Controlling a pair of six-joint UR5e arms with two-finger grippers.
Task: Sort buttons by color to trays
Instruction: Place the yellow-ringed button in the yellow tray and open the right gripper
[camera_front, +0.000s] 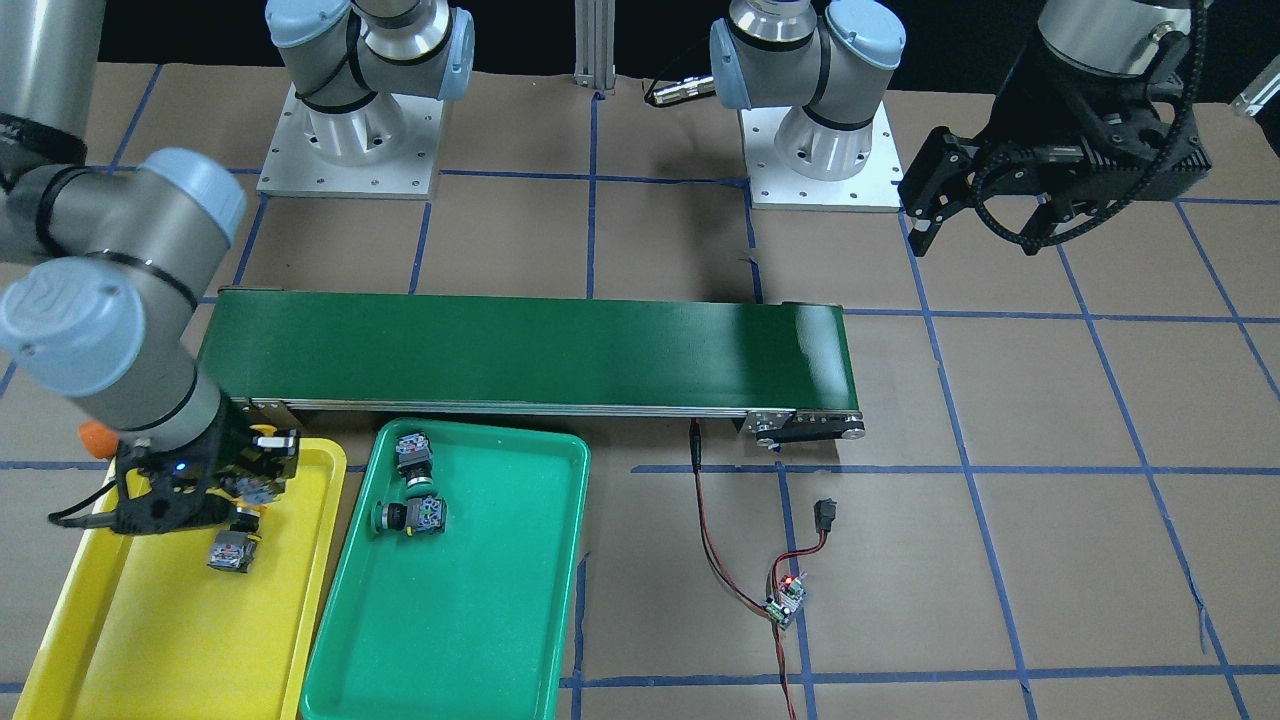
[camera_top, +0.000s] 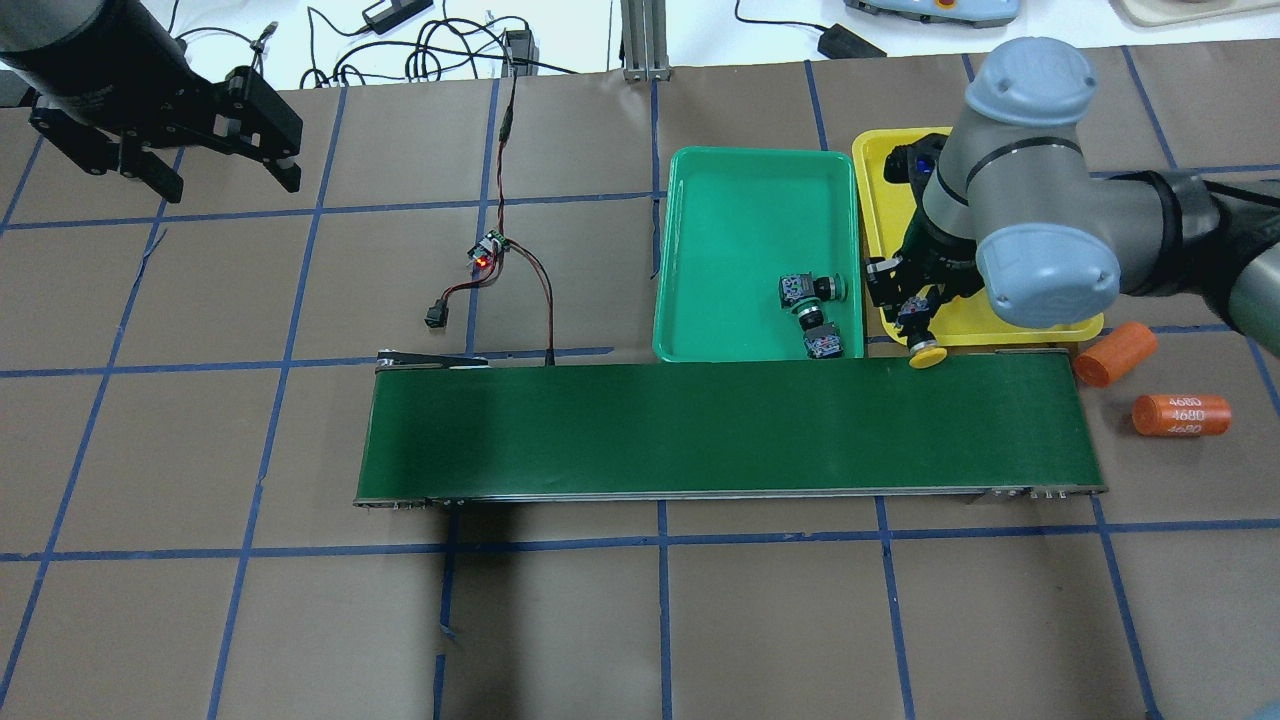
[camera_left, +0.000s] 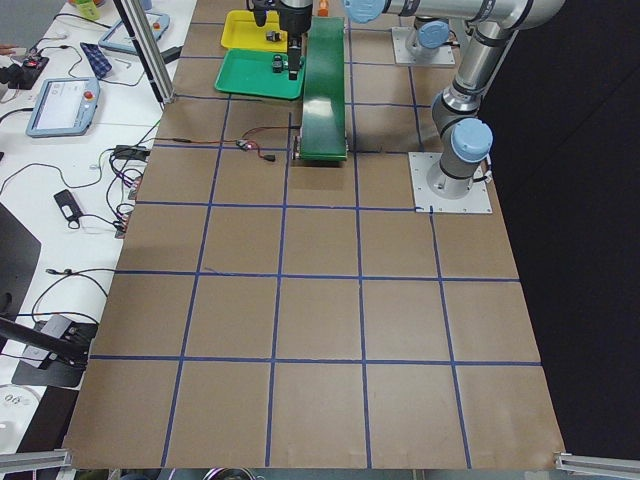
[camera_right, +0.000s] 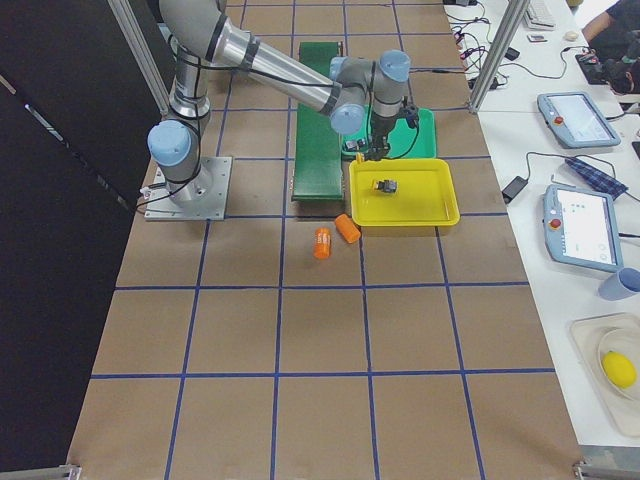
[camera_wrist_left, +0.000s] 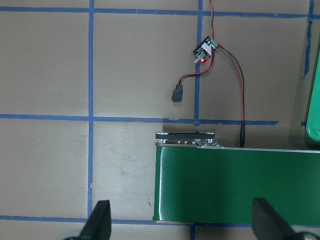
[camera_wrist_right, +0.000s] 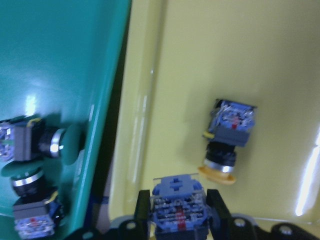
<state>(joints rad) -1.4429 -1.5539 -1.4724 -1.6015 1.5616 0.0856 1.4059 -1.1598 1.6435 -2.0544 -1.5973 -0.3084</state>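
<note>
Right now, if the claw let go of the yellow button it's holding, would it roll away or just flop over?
Probably stiff: the yellow button looks like hard plastic, and the right gripper pinches its blocky end without visible bending. Dropped, it would likely settle sideways, like the other yellow button lying in the yellow tray. Its square block should limit rolling.

a robotics lab, set up as a test cell. two industrial arms (camera_front: 120, 300) are bolted through metal base plates (camera_front: 290, 172) onto a table covered in brown paper (camera_front: 1050, 560) gridded with blue tape (camera_front: 1000, 469). a small conveyor belt (camera_top: 720, 430) sits beside a bare circuit board (camera_top: 488, 252) with loose red and black wires. aluminium profile posts (camera_left: 150, 50) frame the table, and white benches (camera_right: 600, 330) alongside carry teach pendants (camera_right: 575, 115) and tangled cables (camera_top: 420, 50).
</note>
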